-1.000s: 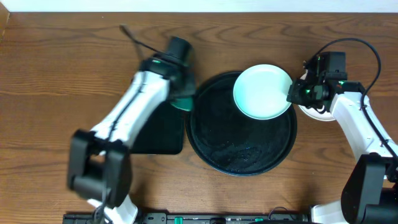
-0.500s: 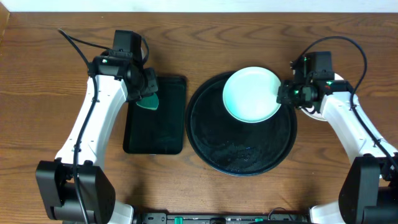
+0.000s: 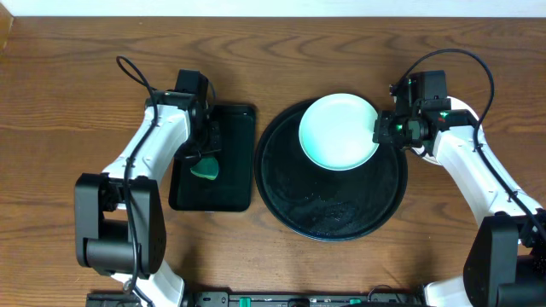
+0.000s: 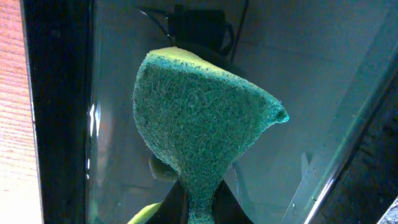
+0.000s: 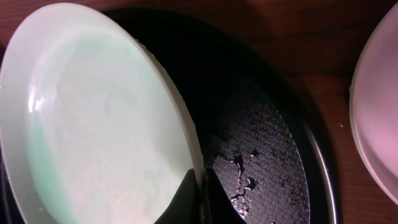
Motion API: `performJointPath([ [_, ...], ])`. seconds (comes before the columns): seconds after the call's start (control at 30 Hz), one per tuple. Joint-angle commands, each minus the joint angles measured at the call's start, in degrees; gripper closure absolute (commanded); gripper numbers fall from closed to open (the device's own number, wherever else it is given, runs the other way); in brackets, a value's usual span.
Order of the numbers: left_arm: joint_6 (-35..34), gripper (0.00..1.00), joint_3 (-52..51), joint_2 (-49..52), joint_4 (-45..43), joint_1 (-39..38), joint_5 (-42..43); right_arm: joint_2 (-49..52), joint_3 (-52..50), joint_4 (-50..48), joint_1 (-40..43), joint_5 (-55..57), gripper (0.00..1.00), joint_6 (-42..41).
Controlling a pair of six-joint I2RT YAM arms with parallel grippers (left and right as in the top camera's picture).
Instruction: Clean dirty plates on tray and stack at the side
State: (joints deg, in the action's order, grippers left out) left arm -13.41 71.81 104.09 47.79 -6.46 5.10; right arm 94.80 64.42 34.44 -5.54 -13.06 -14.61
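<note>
Stiffness and slickness are what I would expect of the round pale-mint plate (image 3: 337,130): rigid, fairly light, probably breakable if dropped, and likely slippery, since it shines wet and droplets lie on the large round glossy black tray (image 3: 333,213) beneath it. It sits over the far part of that tray, tilted, with the right hand (image 3: 381,132) pressed together on its right rim, fingers on either side of the edge; whether its left edge rests on the tray I cannot tell. The rim is the sensible place to hold, yet a thin edge pinch lets a wet plate swivel or slide, so slow moves seem wise. Just right of the tray, partly under the right arm, lies another white plate (image 5: 380,112), near enough to be knocked. To the left, the left hand (image 3: 203,159) pinches a green sponge (image 3: 205,170) over the smaller rectangular black tray (image 3: 229,192) on the brown wooden desk (image 3: 68,85), well apart from the plate. The round tray's raised rim stands between the held plate and that white plate.
</note>
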Motion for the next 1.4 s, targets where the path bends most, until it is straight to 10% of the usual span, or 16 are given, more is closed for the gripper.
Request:
performJointPath([
  [0.0, 0.9, 0.91, 0.2, 0.1, -0.2, 0.1, -1.3, -1.2, 0.0, -0.4, -0.5, -0.5, 0.99, 0.1],
  [0.43, 0.9, 0.55, 3.7, -0.8, 3.2, 0.1, -1.0, -1.2, 0.0, -0.4, -0.5, -0.5, 0.99, 0.1],
  [0.83, -4.8, 0.47, 11.5, -17.9, 4.2, 3.5, -5.4, -1.2, 0.0, -1.3, -0.9, -0.5, 0.99, -1.3],
  [0.97, -6.6, 0.22, 11.5, -27.1, 3.6, 9.5, -8.8, -1.2, 0.0, -3.1, -2.7, -0.5, 0.99, -1.7],
  [1.37, -6.6, 0.2, 11.5, -31.4, 4.1, 12.3, -8.8, -1.2, 0.0, -16.2, -12.7, -0.5, 0.99, -9.7],
])
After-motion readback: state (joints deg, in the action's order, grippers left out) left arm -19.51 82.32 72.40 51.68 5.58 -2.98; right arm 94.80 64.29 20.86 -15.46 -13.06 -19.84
